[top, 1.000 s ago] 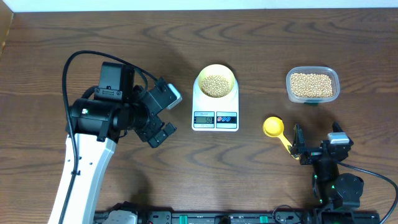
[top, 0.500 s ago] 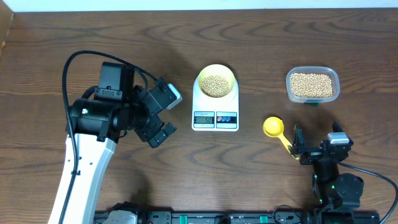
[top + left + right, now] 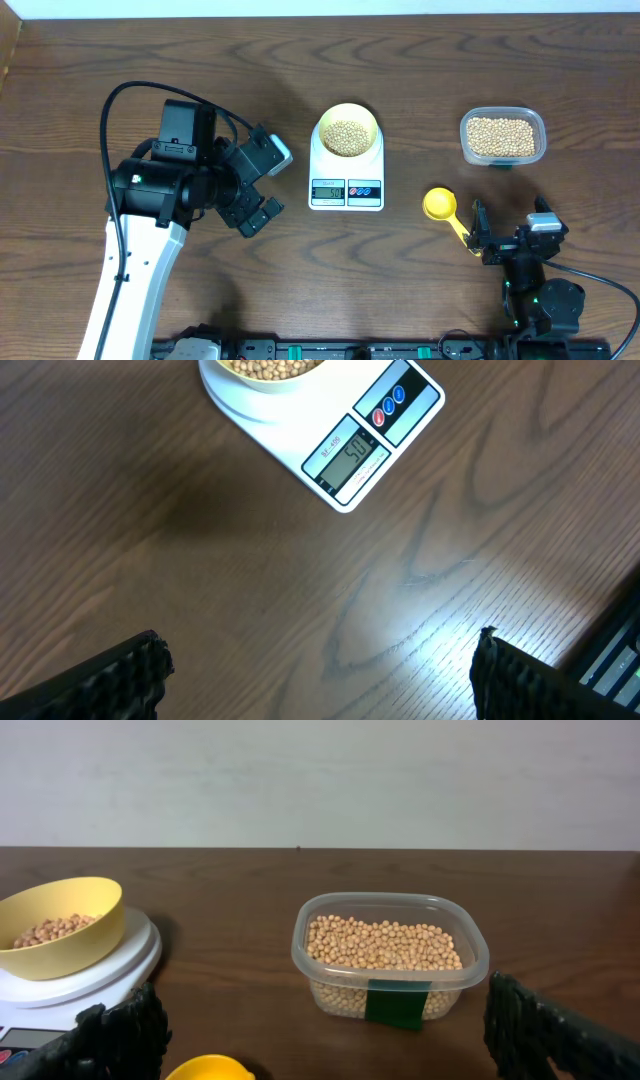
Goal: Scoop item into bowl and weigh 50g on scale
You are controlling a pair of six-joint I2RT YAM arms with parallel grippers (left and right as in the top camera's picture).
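Observation:
The pale yellow bowl (image 3: 347, 122) holds tan beans (image 3: 347, 138) and stands on the white scale (image 3: 346, 185). In the left wrist view the scale (image 3: 300, 435) has its display (image 3: 355, 458) reading 50. My left gripper (image 3: 262, 188) is open and empty, left of the scale; the left wrist view shows it (image 3: 320, 685) over bare wood. My right gripper (image 3: 510, 238) is open and empty near the front right. In the right wrist view it (image 3: 330, 1045) faces a clear tub of beans.
A clear plastic tub (image 3: 503, 137) full of beans stands at the back right, and it shows in the right wrist view (image 3: 390, 955). A bright yellow scoop (image 3: 440, 205) lies on the table between the scale and my right gripper, its cup just visible in the right wrist view (image 3: 205, 1070).

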